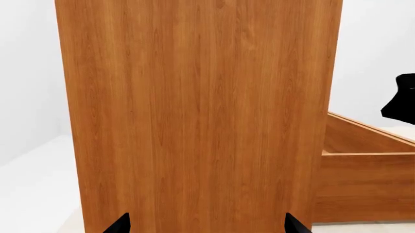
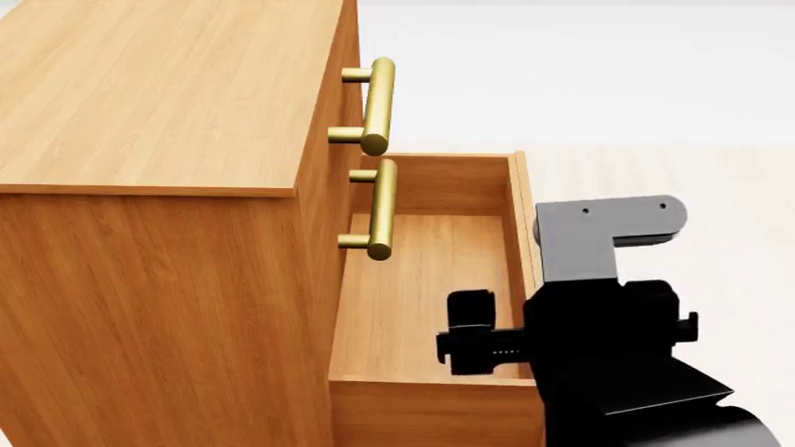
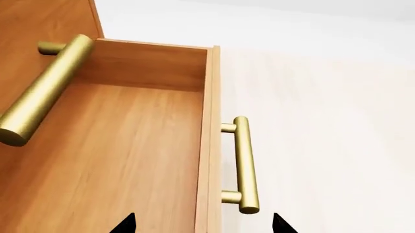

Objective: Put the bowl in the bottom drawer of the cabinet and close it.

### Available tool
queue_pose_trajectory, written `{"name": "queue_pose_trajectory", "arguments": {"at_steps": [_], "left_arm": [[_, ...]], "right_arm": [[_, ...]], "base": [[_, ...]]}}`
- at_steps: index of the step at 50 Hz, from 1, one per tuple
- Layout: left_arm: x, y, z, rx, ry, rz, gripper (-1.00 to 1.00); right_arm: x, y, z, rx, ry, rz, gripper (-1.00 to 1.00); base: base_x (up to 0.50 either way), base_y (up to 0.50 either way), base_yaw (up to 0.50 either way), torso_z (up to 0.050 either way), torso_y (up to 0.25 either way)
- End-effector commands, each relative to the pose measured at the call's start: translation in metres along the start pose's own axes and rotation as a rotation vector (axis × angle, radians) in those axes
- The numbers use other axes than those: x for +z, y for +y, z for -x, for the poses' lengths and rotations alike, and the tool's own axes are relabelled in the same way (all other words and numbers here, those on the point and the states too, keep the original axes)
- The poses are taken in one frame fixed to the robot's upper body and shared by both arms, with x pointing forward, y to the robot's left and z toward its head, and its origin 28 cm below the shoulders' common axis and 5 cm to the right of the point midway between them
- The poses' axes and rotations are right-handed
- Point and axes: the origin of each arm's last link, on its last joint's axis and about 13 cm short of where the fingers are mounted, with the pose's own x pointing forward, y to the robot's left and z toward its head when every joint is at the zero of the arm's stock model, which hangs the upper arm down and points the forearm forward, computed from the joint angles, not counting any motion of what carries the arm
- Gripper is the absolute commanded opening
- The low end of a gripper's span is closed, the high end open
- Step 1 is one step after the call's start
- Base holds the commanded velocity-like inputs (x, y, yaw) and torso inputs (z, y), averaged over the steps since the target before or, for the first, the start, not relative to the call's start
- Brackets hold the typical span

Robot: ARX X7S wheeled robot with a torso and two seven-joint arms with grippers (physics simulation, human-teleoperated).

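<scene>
The honey-brown cabinet [image 2: 162,102] fills the left of the head view. Its bottom drawer [image 2: 522,223] is pulled out, and the floor that shows is bare wood. The bowl is out of view in every frame. My right gripper [image 2: 478,340] hangs over the drawer's front end. In the right wrist view it [image 3: 202,225] is open, with its tips either side of the drawer's front panel [image 3: 209,145], close to the brass handle [image 3: 245,165]. My left gripper [image 1: 207,225] is open and faces the cabinet's flat side [image 1: 194,111].
The two upper drawers are shut, and their brass handles [image 2: 379,93] [image 2: 383,209] jut out above the open drawer. The left wrist view shows the drawer's side wall [image 1: 363,179] and part of my black right arm [image 1: 402,99]. A pale floor [image 2: 695,112] surrounds the cabinet.
</scene>
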Motion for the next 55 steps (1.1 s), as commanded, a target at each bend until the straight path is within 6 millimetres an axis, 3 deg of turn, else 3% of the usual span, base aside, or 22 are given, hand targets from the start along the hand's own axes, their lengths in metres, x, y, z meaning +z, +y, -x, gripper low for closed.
{"name": "queue_pose_trajectory", "arguments": {"at_steps": [1, 36, 55], "left_arm": [[0.0, 0.0, 0.0, 0.0, -0.001, -0.001, 1.0], [-0.001, 0.0, 0.0, 0.0, -0.002, 0.013, 1.0], [0.001, 0.001, 0.001, 0.003, -0.004, 0.012, 1.0]], "right_arm": [[0.002, -0.001, -0.007, 0.004, 0.066, -0.004, 1.0], [-0.007, -0.006, -0.032, 0.016, 0.212, -0.03, 1.0], [-0.012, -0.017, -0.037, -0.074, 0.173, -0.037, 1.0]], "base": [[0.0, 0.0, 0.0, 0.0, 0.0], [0.0, 0.0, 0.0, 0.0, 0.0], [0.0, 0.0, 0.0, 0.0, 0.0]]}}
